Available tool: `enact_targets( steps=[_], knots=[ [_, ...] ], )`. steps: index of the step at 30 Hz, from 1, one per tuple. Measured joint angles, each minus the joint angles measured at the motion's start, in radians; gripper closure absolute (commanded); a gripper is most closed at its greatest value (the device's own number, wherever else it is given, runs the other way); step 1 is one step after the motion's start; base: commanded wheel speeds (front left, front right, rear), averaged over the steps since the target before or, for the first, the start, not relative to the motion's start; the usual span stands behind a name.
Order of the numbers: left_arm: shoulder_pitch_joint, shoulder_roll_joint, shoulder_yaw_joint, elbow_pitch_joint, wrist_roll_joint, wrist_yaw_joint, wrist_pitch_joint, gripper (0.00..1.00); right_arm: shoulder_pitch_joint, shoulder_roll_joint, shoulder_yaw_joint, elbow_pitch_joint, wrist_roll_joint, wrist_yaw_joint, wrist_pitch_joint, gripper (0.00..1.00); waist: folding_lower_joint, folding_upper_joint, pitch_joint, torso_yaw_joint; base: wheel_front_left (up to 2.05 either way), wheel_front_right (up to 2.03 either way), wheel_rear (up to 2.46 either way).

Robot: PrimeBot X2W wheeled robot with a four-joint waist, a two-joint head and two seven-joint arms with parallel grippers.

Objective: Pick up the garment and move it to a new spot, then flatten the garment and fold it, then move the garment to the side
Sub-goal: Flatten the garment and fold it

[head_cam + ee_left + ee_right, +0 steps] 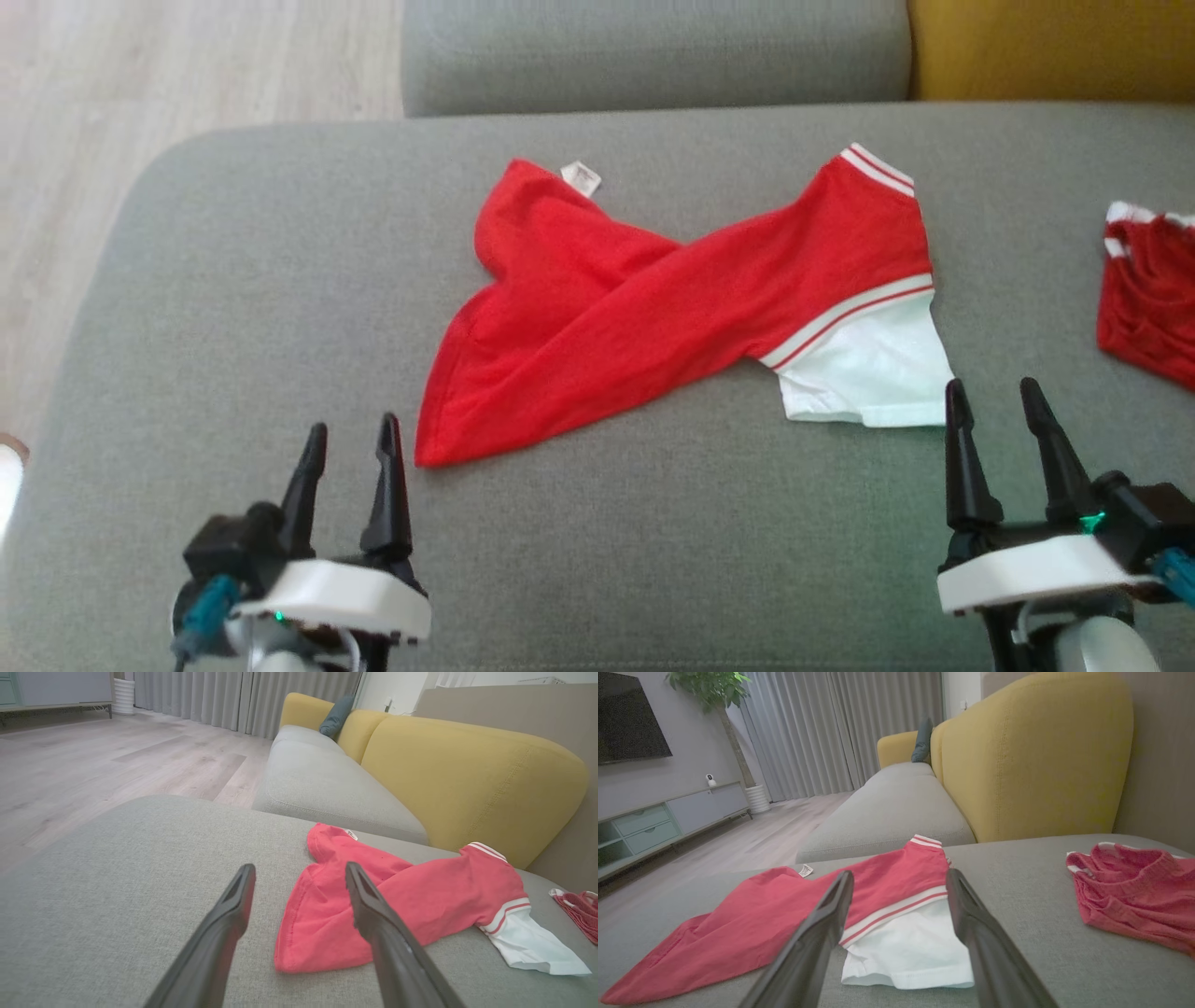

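The garment is a red shirt with white striped trim and a white lower part, lying twisted and crumpled on the grey cushion. It also lies ahead in the left wrist view, garment, and in the right wrist view, garment. My left gripper stands open just left of the shirt's near red corner, with nothing between its fingers. At the shirt's white corner my right gripper is open and empty too, its fingers spread apart above the bare cushion.
A second red and white garment lies bunched at the cushion's right edge. A grey sofa seat and a yellow backrest lie beyond. Wooden floor is on the left, past the cushion's rounded corner.
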Motion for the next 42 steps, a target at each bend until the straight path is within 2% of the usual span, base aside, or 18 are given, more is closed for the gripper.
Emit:
enact_targets(
  steps=[6, 17, 22, 26, 32, 41, 42],
  knots=[
    [0.034, -0.009, -0.002, -0.008, 0.021, -0.001, 0.000, 0.00, 0.006, 0.000, 0.008, 0.022, -0.008, 0.000, -0.013, 0.00, 0.0000, 0.0000, -0.038, 0.015, 0.00, 0.00, 0.00],
    [0.036, -0.020, -0.003, -0.008, 0.035, -0.002, 0.000, 0.00, 0.009, 0.001, 0.006, 0.056, -0.012, 0.000, -0.030, 0.00, 0.0000, 0.0000, -0.034, 0.023, 0.00, 0.00, 0.00],
    [0.036, -0.025, -0.003, -0.008, 0.042, -0.010, 0.000, 0.00, 0.006, 0.002, -0.050, 0.080, -0.027, 0.000, -0.021, 0.00, 0.0000, 0.0000, -0.023, 0.024, 0.00, 0.00, 0.00],
    [0.033, -0.028, -0.006, -0.008, 0.044, -0.010, 0.000, 0.00, -0.039, 0.002, -0.151, 0.154, -0.027, 0.000, 0.061, 0.00, 0.0000, 0.0000, 0.004, 0.027, 0.00, 0.00, 0.00],
    [0.021, -0.031, -0.014, -0.007, 0.044, -0.018, 0.000, 0.00, -0.184, 0.002, -0.191, 0.294, -0.048, 0.000, 0.158, 0.00, 0.0000, 0.0000, 0.059, 0.042, 0.00, 0.00, 0.00],
    [-0.032, -0.034, -0.022, -0.005, 0.044, -0.019, 0.000, 0.00, -0.296, 0.002, -0.225, 0.495, -0.080, 0.000, 0.194, 0.00, 0.0002, 0.0000, 0.128, 0.081, 0.00, 0.00, 0.00],
    [-0.033, -0.035, -0.021, -0.005, 0.044, -0.019, 0.000, 0.00, -0.303, 0.002, -0.221, 0.513, -0.078, 0.000, 0.194, 0.03, 0.0002, 0.0000, 0.134, 0.085, 0.00, 0.00, 0.00]
  ],
)
